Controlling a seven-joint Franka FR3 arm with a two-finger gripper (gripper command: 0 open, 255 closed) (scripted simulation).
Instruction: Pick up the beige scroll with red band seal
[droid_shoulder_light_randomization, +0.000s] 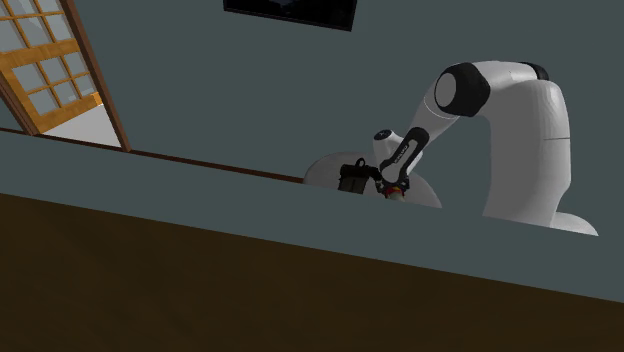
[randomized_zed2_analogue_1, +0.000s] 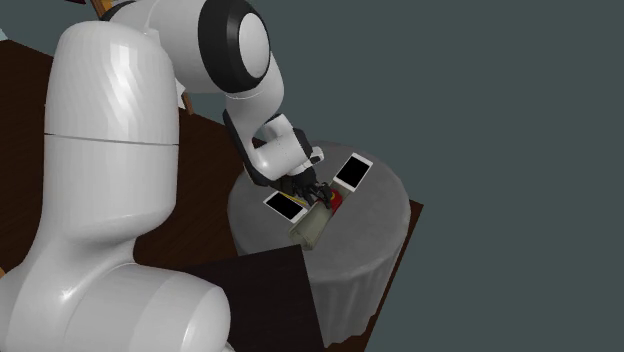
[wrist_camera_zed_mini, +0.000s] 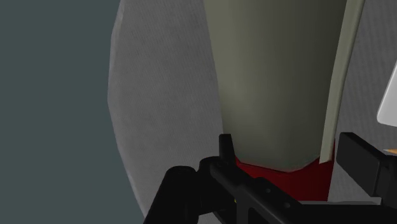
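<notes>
Gripper (wrist_camera_zed_mini: 283, 145) released, straddling beige scroll (wrist_camera_zed_mini: 273, 76) at red band (wrist_camera_zed_mini: 280, 178), seemingly not touching; round table (wrist_camera_zed_mini: 159, 95) edge close beside scroll

Dim, flat light (rather murky), muted colours

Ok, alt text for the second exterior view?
A white robot arm reaches from the foreground down to a small round table draped in grey cloth, its black gripper at the red-banded end of a beige rolled scroll lying there. Two flat white-edged black rectangles lie on the table beside the scroll.
</notes>
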